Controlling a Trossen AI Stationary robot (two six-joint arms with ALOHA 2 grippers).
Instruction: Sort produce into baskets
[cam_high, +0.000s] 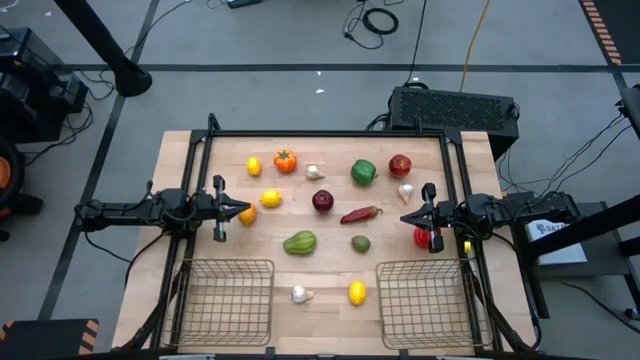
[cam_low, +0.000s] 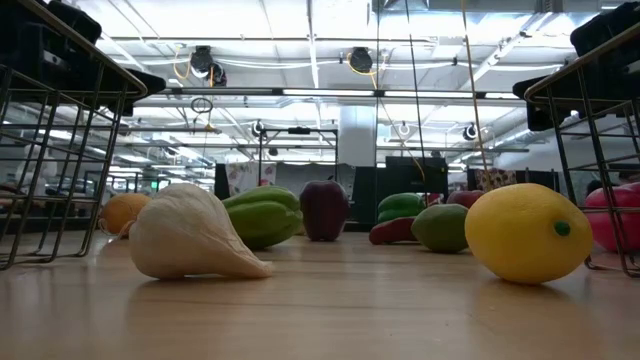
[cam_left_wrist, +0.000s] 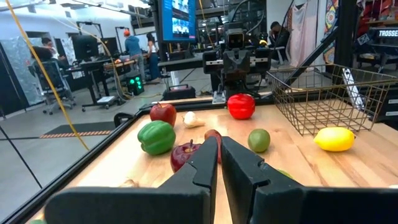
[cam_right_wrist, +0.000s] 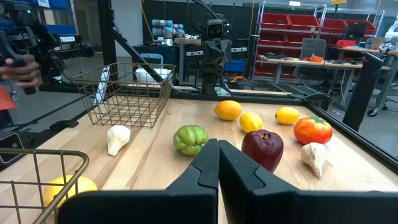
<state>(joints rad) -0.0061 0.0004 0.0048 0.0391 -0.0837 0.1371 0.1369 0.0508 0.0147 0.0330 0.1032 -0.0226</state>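
White garlic bulb and yellow lemon nearest, wire baskets flanking

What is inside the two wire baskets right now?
Nothing yet. The left basket and the right basket both show only bare wood through their mesh. A garlic bulb and a lemon lie on the table between them, outside both. No part of either basket is covered.
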